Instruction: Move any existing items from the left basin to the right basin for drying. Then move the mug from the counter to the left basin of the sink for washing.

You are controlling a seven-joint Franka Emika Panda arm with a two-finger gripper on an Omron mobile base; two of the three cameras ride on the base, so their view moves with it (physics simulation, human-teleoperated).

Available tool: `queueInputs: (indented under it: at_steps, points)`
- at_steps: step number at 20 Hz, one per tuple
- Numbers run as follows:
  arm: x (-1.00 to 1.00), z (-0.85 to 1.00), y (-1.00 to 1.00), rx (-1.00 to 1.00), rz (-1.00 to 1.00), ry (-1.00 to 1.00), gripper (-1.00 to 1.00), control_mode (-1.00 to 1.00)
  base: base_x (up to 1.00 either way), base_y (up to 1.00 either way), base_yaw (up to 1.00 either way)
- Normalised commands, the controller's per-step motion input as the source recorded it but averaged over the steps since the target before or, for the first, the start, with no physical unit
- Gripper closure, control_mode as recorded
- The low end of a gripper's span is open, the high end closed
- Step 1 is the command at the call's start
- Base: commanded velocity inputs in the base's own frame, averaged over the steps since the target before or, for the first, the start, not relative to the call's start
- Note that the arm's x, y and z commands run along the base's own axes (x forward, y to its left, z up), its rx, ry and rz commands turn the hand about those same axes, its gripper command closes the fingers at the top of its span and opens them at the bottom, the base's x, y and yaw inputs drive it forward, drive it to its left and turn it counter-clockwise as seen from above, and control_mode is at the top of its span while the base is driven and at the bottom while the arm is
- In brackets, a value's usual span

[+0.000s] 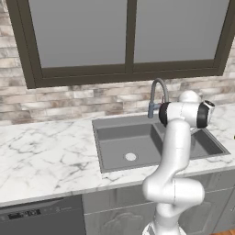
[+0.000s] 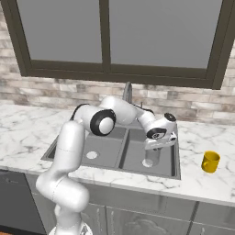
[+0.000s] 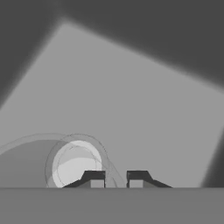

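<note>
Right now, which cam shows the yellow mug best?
Right base view: the mug stands in full view on the counter, right of the sink, handle facing the basins. In the left base view it is cut to a sliver at the right edge.

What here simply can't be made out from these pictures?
Left base view: the arm hides most of the right basin.
Right base view: the tumbler is see-through and small; whether it touches the basin floor is unclear.
Hand view: the bottom edge cuts off where the jaws meet its wall.
</note>
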Motion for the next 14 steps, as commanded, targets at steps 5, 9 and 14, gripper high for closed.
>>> queueInputs:
  at_steps: [5,9,14]
  points:
    - [0.04,-0.17,0.00,0.00,0.01,0.00,1.00,-1.00,0.00,0.00,0.00]
    - [0.00,-0.16,0.00,0.00,0.00,-0.01,1.00,-1.00,0.00,0.00,0.00]
    - [0.00,-0.18,0.00,0.00,0.00,-0.01,-1.00,-1.00,0.00,0.00,0.00]
